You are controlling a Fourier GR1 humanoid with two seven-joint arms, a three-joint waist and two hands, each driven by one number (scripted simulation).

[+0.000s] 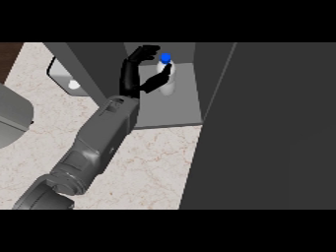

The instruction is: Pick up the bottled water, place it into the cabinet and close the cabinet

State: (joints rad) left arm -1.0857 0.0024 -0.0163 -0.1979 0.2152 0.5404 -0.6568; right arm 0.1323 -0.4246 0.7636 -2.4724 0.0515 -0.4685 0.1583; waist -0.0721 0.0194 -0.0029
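- Bottled water point(167, 81): stands upright inside the cabinet point(169, 114), long axis vertical, blue cap up twd the view's top.
- Sits on the cabinet's grey floor, near the back, btwn the left wall and the big dark door point(280, 128) at right.
- Left hand point(143, 69): black, just left of the bottle; thumb touches the bottle's side below the cap, fingers curled above, apart from it – not closed round it.
- Bottle: pale, translucent, cylindrical w/ narrow neck.
- Forearm grey, smooth, boxy.
- Table point(149, 167): cream marble-like top w/ faint veins.
- Cabinet: flat matte grey panels.
- Right hand not seen.
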